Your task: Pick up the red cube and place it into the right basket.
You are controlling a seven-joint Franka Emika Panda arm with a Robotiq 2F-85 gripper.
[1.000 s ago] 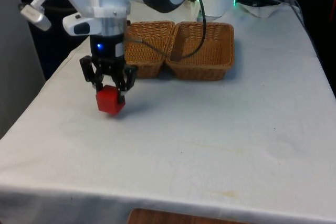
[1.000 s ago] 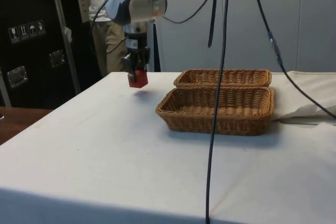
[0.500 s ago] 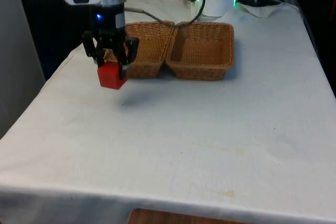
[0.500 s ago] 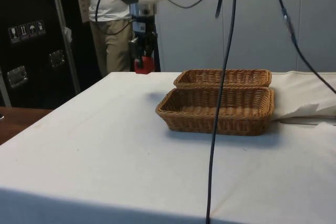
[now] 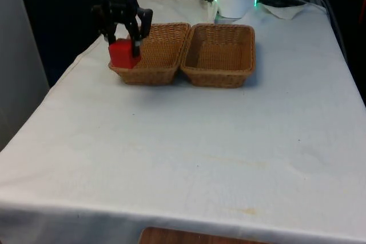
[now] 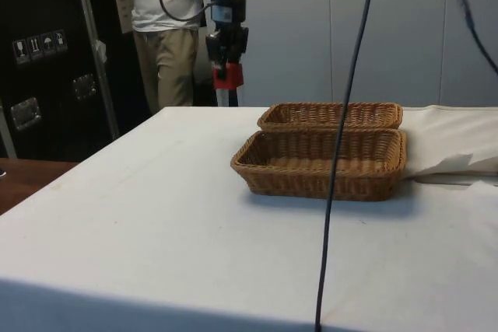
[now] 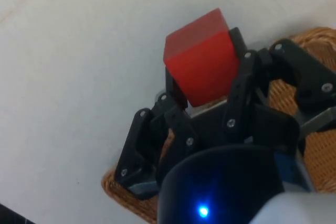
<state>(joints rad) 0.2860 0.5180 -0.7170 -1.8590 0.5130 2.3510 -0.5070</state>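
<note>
Front view: the black gripper (image 5: 122, 43) hangs clear of the table with the red cube (image 5: 120, 54) pinched between its fingers, lifted high enough, it appears, to clear a wicker rim. The cube hangs short of the basket on the front view's left (image 5: 150, 54); the basket on the front view's right (image 5: 219, 55), touching it side by side, holds nothing visible. One cube, two baskets, one white-clothed table (image 5: 189, 141).

Side view: the gripper (image 6: 227, 64) holds the cube (image 6: 227, 75) well above the table (image 6: 156, 215), to the left of the near basket (image 6: 320, 162) and the far basket (image 6: 331, 115), with one person (image 6: 165, 33) standing behind.

Wrist view: the two fingers (image 7: 245, 74) clamp opposite faces of the cube (image 7: 202, 56), with wicker (image 7: 315, 145) behind the gripper (image 7: 207, 85).
</note>
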